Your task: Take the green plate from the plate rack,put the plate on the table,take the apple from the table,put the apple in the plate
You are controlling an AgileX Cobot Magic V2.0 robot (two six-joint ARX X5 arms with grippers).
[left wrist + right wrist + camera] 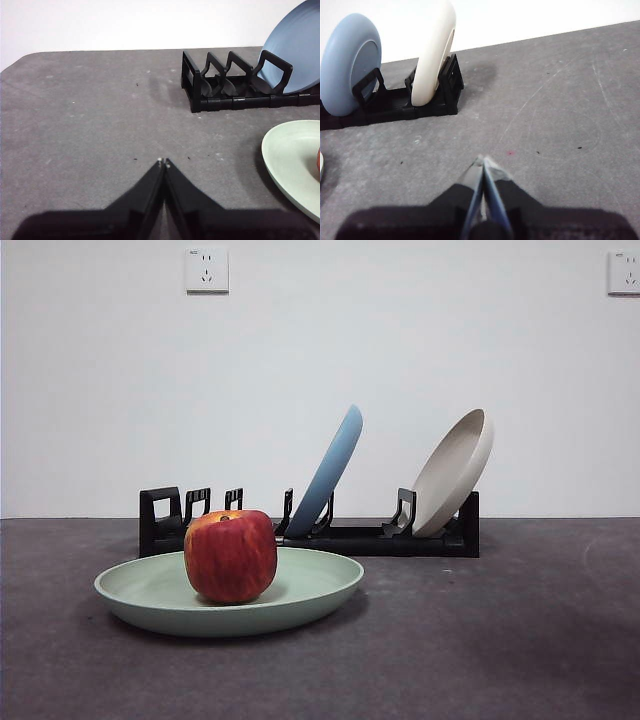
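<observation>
Red apple [230, 555] sits upright in pale green plate [310, 590], flat on grey table [520, 640] before black rack [400, 538].

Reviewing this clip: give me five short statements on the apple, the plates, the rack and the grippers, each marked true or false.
1. The apple sits in the green plate. True.
2. The green plate stands in the plate rack. False: it lies flat on the table, in front of the rack.
3. The light blue plate and beige plate lean in the rack. True.
4. The left gripper holds the apple. False: it is shut and empty.
5. The right gripper is shut over bare table. True.
</observation>
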